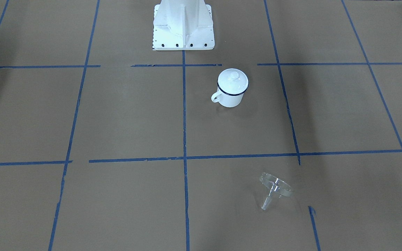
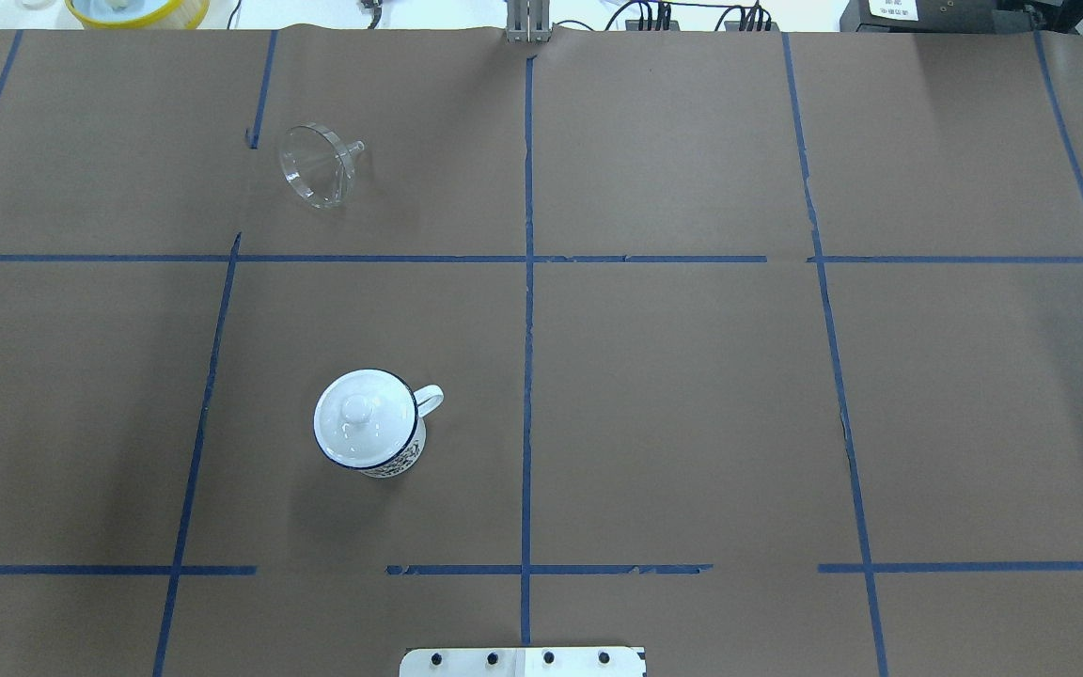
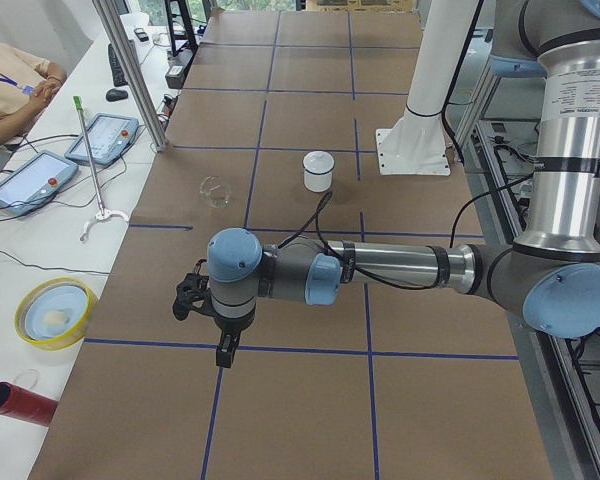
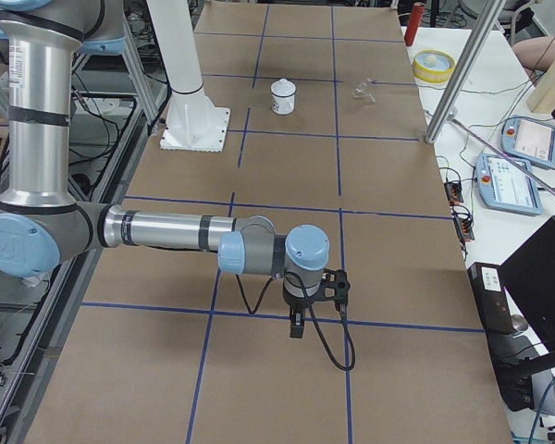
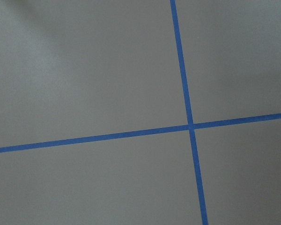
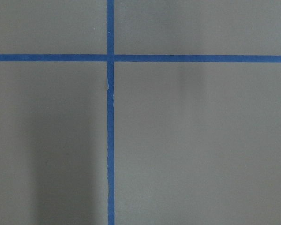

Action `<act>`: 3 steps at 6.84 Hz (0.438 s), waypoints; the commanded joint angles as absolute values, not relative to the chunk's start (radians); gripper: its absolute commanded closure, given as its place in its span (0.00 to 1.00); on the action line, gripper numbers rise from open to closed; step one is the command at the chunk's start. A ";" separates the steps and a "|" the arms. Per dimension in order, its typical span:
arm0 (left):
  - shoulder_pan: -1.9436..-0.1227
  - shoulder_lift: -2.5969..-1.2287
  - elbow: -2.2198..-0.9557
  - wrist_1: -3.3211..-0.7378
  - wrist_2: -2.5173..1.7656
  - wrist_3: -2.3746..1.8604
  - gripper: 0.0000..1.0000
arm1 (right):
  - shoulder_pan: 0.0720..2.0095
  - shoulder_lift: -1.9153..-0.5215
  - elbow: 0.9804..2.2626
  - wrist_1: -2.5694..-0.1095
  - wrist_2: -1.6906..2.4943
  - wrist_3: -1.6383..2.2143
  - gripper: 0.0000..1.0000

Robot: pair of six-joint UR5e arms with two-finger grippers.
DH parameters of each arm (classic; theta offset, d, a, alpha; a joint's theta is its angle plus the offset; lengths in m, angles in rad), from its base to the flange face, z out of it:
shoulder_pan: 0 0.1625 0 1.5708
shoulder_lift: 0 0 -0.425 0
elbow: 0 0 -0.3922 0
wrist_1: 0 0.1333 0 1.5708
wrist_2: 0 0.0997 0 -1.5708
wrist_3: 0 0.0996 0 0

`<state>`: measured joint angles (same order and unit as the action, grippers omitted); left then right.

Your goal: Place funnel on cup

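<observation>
Since each arm shows only in a side view, I cannot tell how the jaws of the left gripper [image 3: 223,357] or right gripper [image 4: 297,327] stand; both hang over brown paper [image 3: 300,420]. No step is begun: the small clear funnel [image 1: 274,186] lies on its side, well apart from the white enamel mug with a dark blue rim [image 1: 231,98], capped by a round white knobbed lid [image 1: 233,79] that probably must come off first. Dark print [image 2: 400,461] on the mug is unreadable.

funnel [image 2: 316,167]: one
cup [image 1: 230,97]: one
lid [image 1: 233,79]: one
robot arms: two, the left arm [image 3: 380,266] and the right arm [image 4: 166,229]
touchscreen pendants [image 3: 105,137]: two
yellow bowl [image 3: 52,312]: one
</observation>
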<state>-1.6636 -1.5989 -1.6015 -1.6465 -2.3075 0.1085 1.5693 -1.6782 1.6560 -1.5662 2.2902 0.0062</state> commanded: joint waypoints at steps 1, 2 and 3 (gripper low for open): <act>-1.593 -1.603 -1.655 -1.638 -2.306 0.103 0.00 | 1.569 -1.678 1.655 -1.566 2.290 0.006 0.00; -1.542 -1.623 -1.692 -1.638 -2.303 -0.028 0.00 | 1.569 -1.678 1.657 -1.566 2.290 0.006 0.00; -1.526 -1.623 -1.745 -1.638 -2.304 -0.142 0.00 | 1.569 -1.678 1.657 -1.566 2.290 0.006 0.00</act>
